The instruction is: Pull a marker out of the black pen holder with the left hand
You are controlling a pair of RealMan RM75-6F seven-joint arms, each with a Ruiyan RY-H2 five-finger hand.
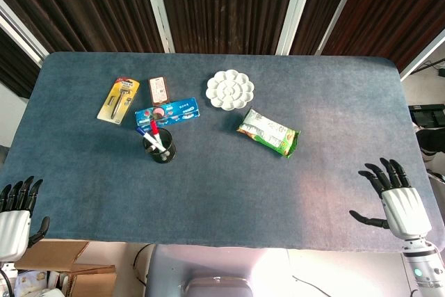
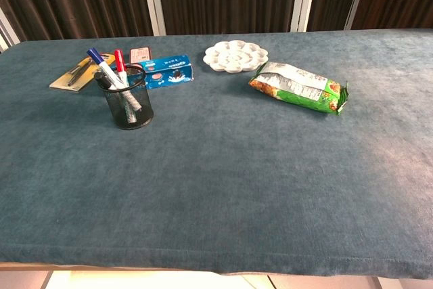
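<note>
Head view. My left hand (image 1: 14, 217) sits off the table's (image 1: 222, 193) near-left corner, well apart from the holder (image 1: 159, 147) — fingers apart, holding nothing. My right hand (image 1: 396, 199) is at the near-right edge, far from the holder, fingers spread, thumb out, nothing in it. The holder stands upright, markers (image 1: 154, 133) leaning inside. Just behind it lies a blue box (image 1: 167, 112); further back-left a carded pen (image 1: 119, 99); behind, a small red packet (image 1: 158, 89). Right of the holder — a white palette (image 1: 229, 90) and a green snack bag (image 1: 268, 132).

Chest view. Neither hand shows. Holder (image 2: 128, 103) is black mesh, with a blue-capped marker (image 2: 100, 64) and a red-capped one (image 2: 120, 63) sticking out. Box (image 2: 167, 72) just behind, bag (image 2: 298, 86) well right.
</note>
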